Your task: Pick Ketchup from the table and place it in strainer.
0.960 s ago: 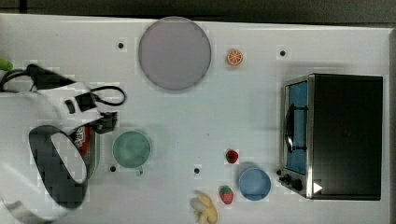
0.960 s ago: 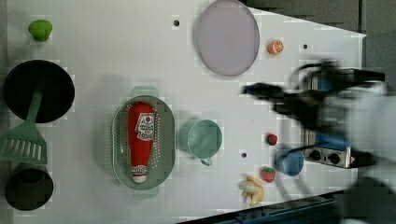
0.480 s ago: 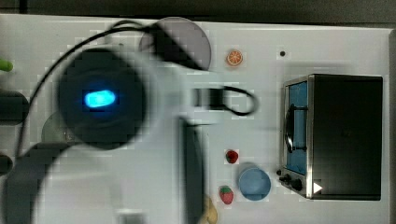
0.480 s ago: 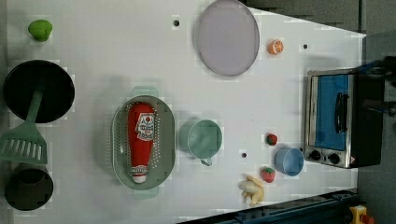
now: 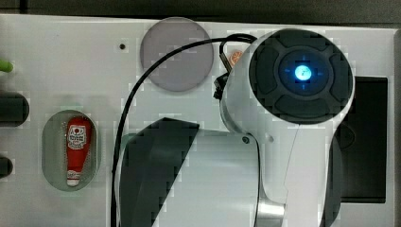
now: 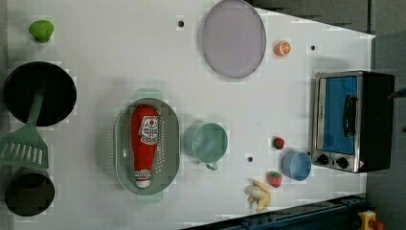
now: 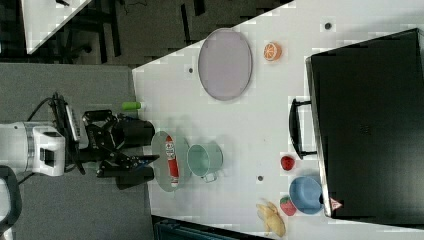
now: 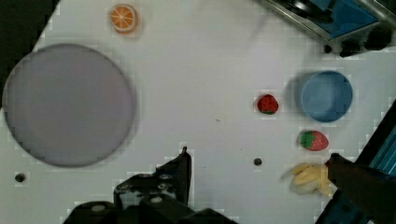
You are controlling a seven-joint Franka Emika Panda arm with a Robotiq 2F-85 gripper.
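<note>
The ketchup (image 6: 144,143) lies flat in the strainer (image 6: 122,148), well apart from the gripper (image 8: 259,175), whose jaws stand wide apart with nothing between them. The bottle's white-and-dark label is too small to read. Strawberries (image 8: 267,104) lie near the gripper.

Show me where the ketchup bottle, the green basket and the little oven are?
ketchup (image 6: 144,143): left view, on its red body.
strainer (image 6: 171,139): left view, on its perforated floor beside the bottle.
toaster oven (image 6: 339,115): left view, on its blue door.
</note>
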